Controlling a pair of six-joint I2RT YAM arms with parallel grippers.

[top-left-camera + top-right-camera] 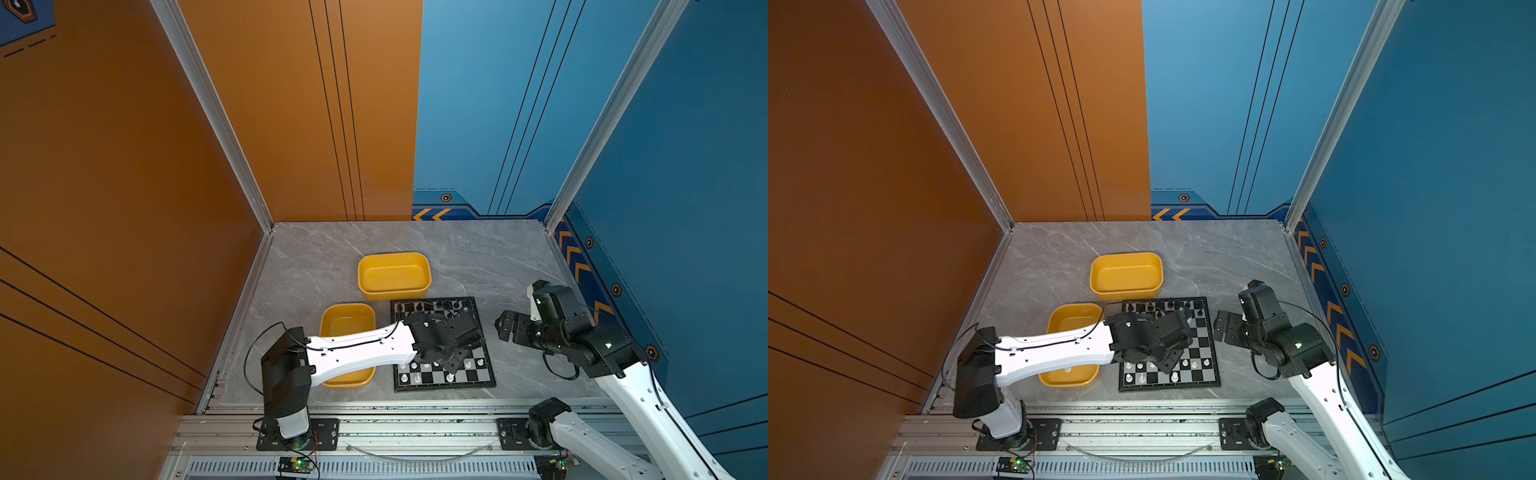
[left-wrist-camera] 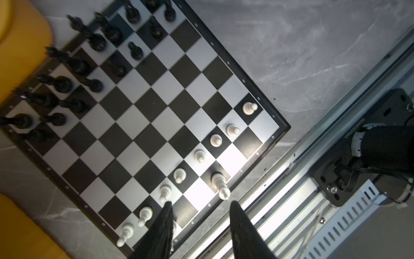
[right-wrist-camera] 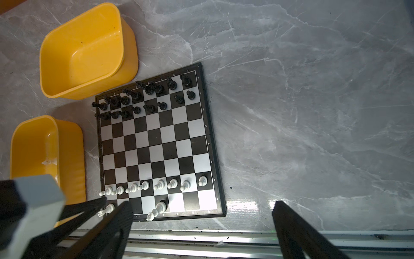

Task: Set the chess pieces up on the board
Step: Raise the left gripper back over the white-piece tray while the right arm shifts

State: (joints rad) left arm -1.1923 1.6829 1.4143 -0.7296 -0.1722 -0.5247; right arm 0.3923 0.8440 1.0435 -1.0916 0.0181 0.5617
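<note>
Nearest item: aluminium rail along the desk's near edge, carrying both arm bases. Desk: grey marbled slab. Left arm: reaches from the near-left corner, over the near tray, to the board. Right arm: folded by the right edge. Trays, two, yellow: far tray, just behind the board's far-left corner, looks empty; near tray, just beside the board's left edge, holds at least one white piece, with much of its floor hidden under the arm. Board: flat, close to the desk's near edge. Right pincer: fingers wide apart, empty, hovering beside the board's right edge. Left pincer: fingers apart, nothing clamped, well above the white back rank. Black pieces: both far rows filled. White pawns: full row. White back rank: three pieces countable, one a tall piece; other squares bare. Risk, as judged: the fingers are well above the upright pawns, but a slanted descent or low sideways swing could topple them, and a nudge could slide the loose board.
</note>
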